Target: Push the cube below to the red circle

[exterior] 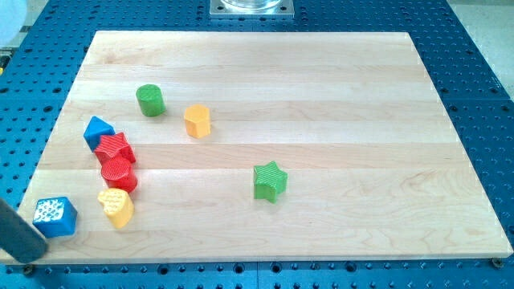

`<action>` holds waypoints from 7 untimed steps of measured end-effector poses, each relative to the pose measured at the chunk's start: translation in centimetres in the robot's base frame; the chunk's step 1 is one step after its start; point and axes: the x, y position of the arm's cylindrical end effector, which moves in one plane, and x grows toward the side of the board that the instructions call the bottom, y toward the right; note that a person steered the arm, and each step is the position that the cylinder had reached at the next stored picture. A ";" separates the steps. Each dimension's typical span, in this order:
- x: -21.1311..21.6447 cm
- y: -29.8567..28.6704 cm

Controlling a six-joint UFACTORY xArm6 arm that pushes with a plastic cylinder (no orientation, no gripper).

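A blue cube (55,217) lies at the board's bottom left corner. The red circle, a round red block (119,174), lies up and to the right of it, between a red star (115,149) above and a yellow heart (117,207) below. My rod comes in from the view's left edge, and my tip (34,255) rests just below and left of the blue cube, close to it; I cannot tell whether they touch.
A blue block (98,131) touches the red star's upper left. A green cylinder (150,100) and a yellow block (197,121) sit further up. A green star (270,181) lies mid-board. The wooden board (337,88) rests on a blue perforated table.
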 end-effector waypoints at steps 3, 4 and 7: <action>-5.6 5.0; -6.1 6.0; -0.5 0.1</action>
